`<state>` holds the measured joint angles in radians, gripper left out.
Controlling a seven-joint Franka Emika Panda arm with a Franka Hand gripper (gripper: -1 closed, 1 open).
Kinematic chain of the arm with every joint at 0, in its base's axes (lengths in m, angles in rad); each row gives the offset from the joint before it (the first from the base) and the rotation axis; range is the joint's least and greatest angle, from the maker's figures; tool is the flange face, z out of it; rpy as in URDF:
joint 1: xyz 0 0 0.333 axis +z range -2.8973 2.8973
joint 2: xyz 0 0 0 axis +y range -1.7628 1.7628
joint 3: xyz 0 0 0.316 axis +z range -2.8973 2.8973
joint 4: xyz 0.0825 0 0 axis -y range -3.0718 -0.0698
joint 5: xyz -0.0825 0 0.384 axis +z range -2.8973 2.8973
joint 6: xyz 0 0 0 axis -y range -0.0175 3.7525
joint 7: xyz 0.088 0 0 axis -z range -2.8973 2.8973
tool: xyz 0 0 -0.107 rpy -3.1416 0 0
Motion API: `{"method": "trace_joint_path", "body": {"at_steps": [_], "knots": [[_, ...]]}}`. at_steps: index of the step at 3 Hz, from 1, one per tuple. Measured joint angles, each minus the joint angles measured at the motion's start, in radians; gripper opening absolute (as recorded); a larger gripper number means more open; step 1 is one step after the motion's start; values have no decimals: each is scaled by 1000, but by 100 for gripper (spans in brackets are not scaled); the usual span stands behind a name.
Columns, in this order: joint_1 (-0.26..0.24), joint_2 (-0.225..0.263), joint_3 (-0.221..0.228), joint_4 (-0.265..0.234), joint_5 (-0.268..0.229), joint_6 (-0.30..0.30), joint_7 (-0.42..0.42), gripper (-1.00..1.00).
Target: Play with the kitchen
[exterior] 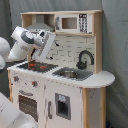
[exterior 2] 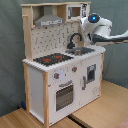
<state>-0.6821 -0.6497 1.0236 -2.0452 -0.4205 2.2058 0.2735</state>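
Hovering in front of the kitchen (exterior: 70, 85), the gripper (exterior: 40, 56) points forward and somewhat down; its grip cannot be told.

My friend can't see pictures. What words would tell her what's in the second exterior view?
A white and wood toy kitchen stands on a wooden floor, and a white robot arm reaches in from the second exterior view's right, above the sink with its black tap. The black stovetop has red rings.
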Motion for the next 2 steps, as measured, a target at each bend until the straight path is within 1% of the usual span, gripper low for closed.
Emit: {"method": "trace_joint_path", "body": {"at_steps": [2], "knots": [[0,192,52,69,7,-1,-5,100]]}}
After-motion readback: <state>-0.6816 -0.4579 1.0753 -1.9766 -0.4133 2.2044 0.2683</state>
